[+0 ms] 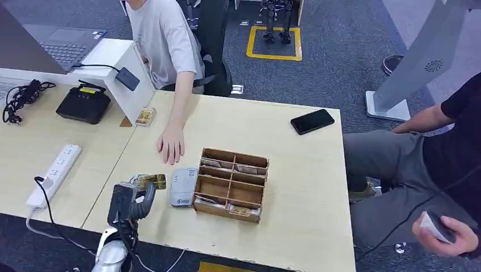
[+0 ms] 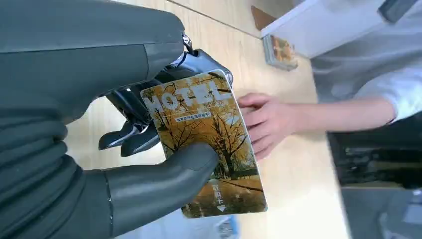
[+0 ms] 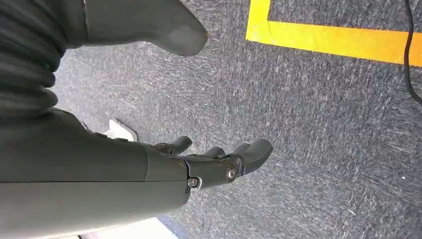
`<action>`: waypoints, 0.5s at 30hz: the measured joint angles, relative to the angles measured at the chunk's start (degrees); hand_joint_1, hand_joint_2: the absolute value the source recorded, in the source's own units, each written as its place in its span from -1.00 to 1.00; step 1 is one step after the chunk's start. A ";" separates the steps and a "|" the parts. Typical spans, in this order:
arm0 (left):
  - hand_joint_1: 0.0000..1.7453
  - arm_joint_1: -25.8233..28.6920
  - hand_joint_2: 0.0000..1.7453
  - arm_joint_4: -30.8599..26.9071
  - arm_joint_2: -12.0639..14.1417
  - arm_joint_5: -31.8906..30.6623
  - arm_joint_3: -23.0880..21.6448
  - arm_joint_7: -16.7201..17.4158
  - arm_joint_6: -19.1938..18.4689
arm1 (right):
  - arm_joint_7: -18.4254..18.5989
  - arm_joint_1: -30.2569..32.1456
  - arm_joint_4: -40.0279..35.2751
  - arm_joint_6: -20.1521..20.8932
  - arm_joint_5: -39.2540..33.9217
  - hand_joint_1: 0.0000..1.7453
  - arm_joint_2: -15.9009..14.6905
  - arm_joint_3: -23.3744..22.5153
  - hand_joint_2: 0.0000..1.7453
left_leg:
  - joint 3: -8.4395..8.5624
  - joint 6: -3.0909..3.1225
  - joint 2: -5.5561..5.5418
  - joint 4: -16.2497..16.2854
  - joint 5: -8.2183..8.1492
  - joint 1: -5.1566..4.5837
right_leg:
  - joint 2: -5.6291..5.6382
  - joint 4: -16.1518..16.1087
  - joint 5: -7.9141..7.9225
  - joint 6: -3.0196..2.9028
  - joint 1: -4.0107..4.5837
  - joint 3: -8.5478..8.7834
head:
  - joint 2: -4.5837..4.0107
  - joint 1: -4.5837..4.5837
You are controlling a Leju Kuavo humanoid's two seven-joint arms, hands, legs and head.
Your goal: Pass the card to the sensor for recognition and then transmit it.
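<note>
The card point(image 2: 206, 144) is pinched by the left hand point(image 1: 131, 199), long axis pointed at the sensor point(image 1: 184, 194) just beside it; the right hand point(image 3: 219, 162), empty and loosely spread, is hung over the floor.

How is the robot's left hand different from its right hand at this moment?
The left hand pinches a golden hotel card between thumb and fingers; the right hand holds nothing, its fingers apart. The left hand is raised over the wooden table, beside the grey sensor; the right hand hangs over dark carpet with a yellow line. Both have grey covers and dark fingers.
</note>
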 joint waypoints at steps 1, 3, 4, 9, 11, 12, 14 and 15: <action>1.00 -0.45 1.00 -0.69 -0.04 2.08 0.48 -0.74 0.02 | 0.00 -0.01 0.00 -0.09 0.09 -1.00 0.00 0.11 1.00 | -0.01 0.00 0.00 0.00 0.00 0.00 | 0.00 0.00 0.00 0.00 0.00 0.00 | 0.00 0.02; 1.00 -1.88 1.00 -1.97 0.00 5.48 1.33 -1.75 0.39 | 0.09 -0.03 0.00 -0.31 0.31 -1.00 0.00 0.28 1.00 | -0.01 0.00 -0.02 0.00 0.01 0.00 | -0.01 0.00 0.01 0.00 0.00 0.01 | 0.00 0.00; 1.00 -2.78 1.00 -2.58 0.04 7.32 1.88 -2.07 0.50 | 0.09 -0.06 0.00 -0.39 0.33 -1.00 0.00 0.42 1.00 | -0.01 0.00 -0.02 0.00 0.01 0.00 | -0.01 0.01 0.01 0.00 0.00 0.02 | 0.00 0.00; 1.00 -7.48 1.00 -4.80 1.05 12.84 3.61 -2.31 1.77 | 0.50 -0.11 0.00 -0.48 0.52 -1.00 0.00 1.42 1.00 | -0.01 -0.01 -0.02 0.00 0.06 0.01 | -0.01 0.03 0.04 -0.02 0.01 0.01 | 0.00 0.02; 1.00 -9.57 1.00 -5.15 1.79 13.59 3.71 -2.38 2.60 | 0.50 -0.12 0.00 -0.48 0.52 -1.00 0.00 1.70 1.00 | -0.01 -0.01 -0.02 0.00 0.06 0.01 | -0.01 0.03 0.04 -0.02 0.01 0.01 | 0.00 0.00; 1.00 -10.35 1.00 -5.24 2.03 13.39 3.71 -2.53 2.60 | 0.50 -0.13 -0.02 -0.46 0.50 -1.00 0.00 1.81 1.00 | -0.01 -0.01 -0.02 0.00 0.06 0.01 | -0.01 0.03 0.04 -0.02 0.00 0.02 | 0.00 0.02; 1.00 -11.33 1.00 -5.70 2.58 12.01 3.71 -3.17 2.56 | 0.50 -0.17 -0.02 -0.41 0.52 -1.00 0.00 2.16 1.00 | 0.00 -0.01 -0.01 0.00 0.06 0.00 | 0.02 0.03 0.04 -0.02 0.00 0.01 | 0.00 0.00; 1.00 -11.57 1.00 -5.99 2.73 10.83 3.67 -3.84 2.56 | 0.52 -0.17 -0.02 -0.37 0.61 -1.00 0.00 2.34 1.00 | 0.00 -0.01 0.00 0.00 0.06 0.00 | 0.04 0.03 0.04 -0.02 0.00 -0.01 | 0.00 0.00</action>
